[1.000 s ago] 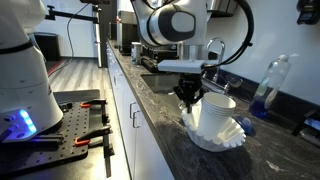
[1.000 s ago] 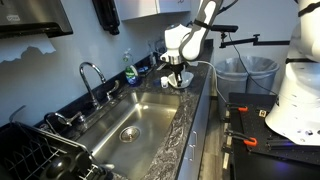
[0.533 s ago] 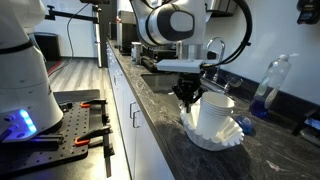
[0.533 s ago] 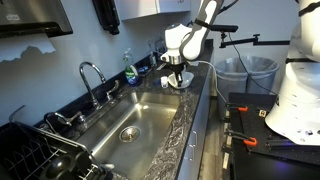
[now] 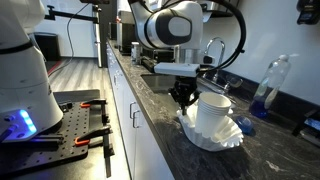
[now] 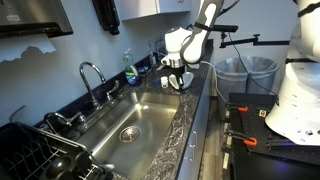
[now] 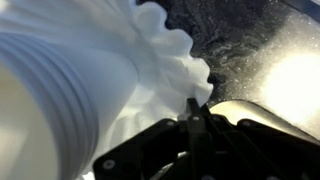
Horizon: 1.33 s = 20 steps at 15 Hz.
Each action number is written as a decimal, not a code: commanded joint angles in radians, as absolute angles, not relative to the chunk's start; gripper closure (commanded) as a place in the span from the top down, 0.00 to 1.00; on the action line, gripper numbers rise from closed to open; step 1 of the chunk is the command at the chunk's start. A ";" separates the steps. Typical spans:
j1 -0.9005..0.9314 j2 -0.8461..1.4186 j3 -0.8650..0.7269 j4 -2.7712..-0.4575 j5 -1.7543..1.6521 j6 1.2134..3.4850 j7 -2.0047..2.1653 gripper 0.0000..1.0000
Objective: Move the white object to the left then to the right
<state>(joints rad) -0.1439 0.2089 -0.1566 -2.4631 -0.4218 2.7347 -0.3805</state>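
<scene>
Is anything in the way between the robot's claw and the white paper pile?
Nothing visible. The gripper sits right at the ruffled edge of the white pile of paper cups and filters.

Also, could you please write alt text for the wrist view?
The white object, ribbed cups on a ruffled paper filter, fills the left of the close-up. The dark gripper sits at the bottom, fingertips together at the ruffled edge; whether it pinches is unclear. Speckled dark countertop lies behind.
</scene>
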 commanded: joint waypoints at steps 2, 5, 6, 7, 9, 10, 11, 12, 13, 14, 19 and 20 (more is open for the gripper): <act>-0.117 0.187 -0.149 -2.506 -0.433 2.730 -0.327 0.00; -0.099 0.171 -0.145 -2.528 -0.443 2.732 -0.308 0.00; -0.094 0.166 -0.143 -2.535 -0.448 2.734 -0.302 0.00; -0.089 0.160 -0.144 -2.542 -0.452 2.735 -0.300 0.00; -0.079 0.150 -0.143 -2.554 -0.462 2.735 -0.290 0.00; -0.074 0.144 -0.142 -2.559 -0.467 2.735 -0.285 0.00; -0.070 0.136 -0.143 -2.567 -0.476 2.738 -0.284 0.00; -0.067 0.132 -0.142 -2.572 -0.482 2.739 -0.280 0.00; -0.062 0.128 -0.145 -2.574 -0.498 2.738 -0.259 0.00; -0.063 0.128 -0.146 -2.574 -0.505 2.739 -0.256 0.00; -0.077 0.158 -0.170 -2.542 -0.532 2.744 -0.196 0.00; -0.078 0.164 -0.179 -2.535 -0.540 2.743 -0.181 0.00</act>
<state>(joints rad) -0.0717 0.1641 -0.1551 -2.5431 -0.4990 2.7355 -0.2311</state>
